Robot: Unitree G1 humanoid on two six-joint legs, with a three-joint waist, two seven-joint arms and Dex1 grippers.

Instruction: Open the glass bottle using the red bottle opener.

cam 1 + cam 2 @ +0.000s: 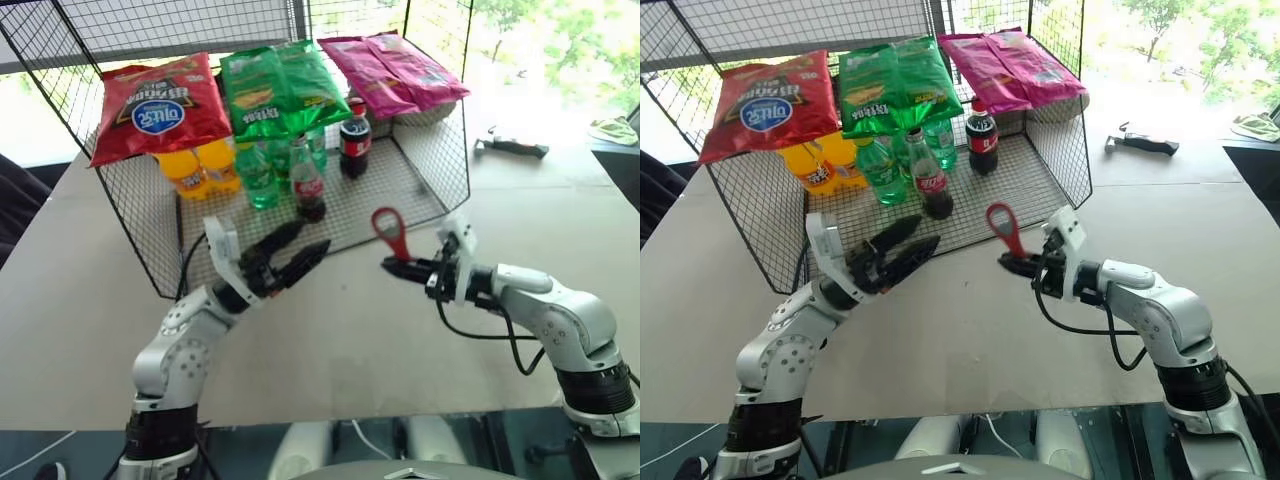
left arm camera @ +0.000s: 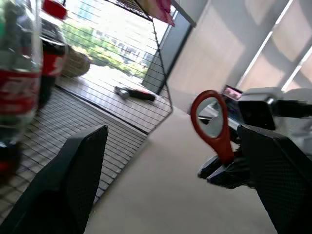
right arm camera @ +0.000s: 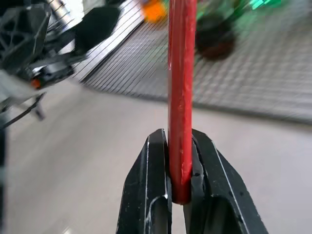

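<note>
The glass bottle (image 1: 307, 180) stands upright on the wire basket's floor, slim, with dark drink and a red label. My left gripper (image 1: 309, 238) hovers just in front of it, open, with nothing between its fingers (image 2: 73, 180). My right gripper (image 1: 393, 266) is shut on the handle of the red bottle opener (image 1: 388, 232), whose ring head points up. In the right wrist view the opener (image 3: 181, 87) stands edge-on, clamped between both fingers. In the left wrist view the opener (image 2: 212, 124) hangs ahead and the bottle (image 2: 17, 83) is close by. Bottle and opener are apart.
A black wire basket (image 1: 420, 170) lies open toward me on the table. It holds chip bags (image 1: 160, 105), orange bottles (image 1: 200, 165), green bottles (image 1: 262, 165) and a red-capped plastic cola bottle (image 1: 355, 140). A black tool (image 1: 512, 148) lies at the far right.
</note>
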